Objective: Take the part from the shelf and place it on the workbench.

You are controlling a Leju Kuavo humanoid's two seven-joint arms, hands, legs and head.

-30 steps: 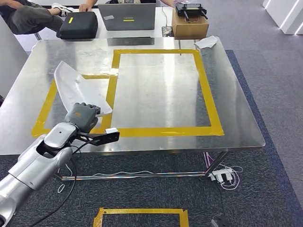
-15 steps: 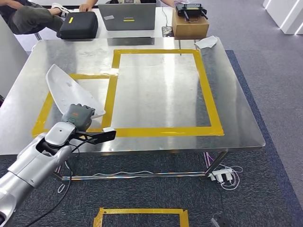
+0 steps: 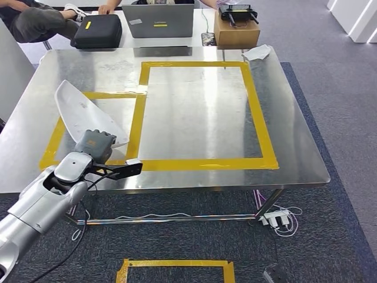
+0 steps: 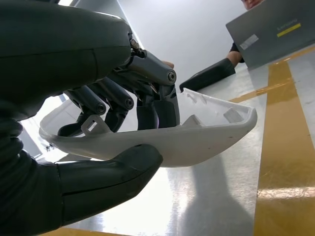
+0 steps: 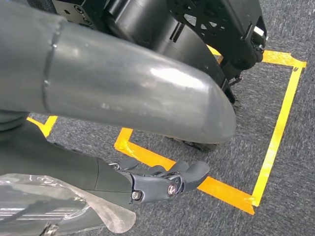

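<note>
While leftward: part [image 3: 84, 115], left hand [image 3: 94, 145].

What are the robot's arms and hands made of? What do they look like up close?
The left arm is a smooth silver shell with black cable looping below it and a black bracket near the wrist. Its robot hand is dark grey, with an orange mark on the back, a ribbed cover, a thick thumb and jointed fingers with visible pins. The right robot hand looks the same.

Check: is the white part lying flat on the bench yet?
No. The left hand holds the white part above the workbench.
</note>
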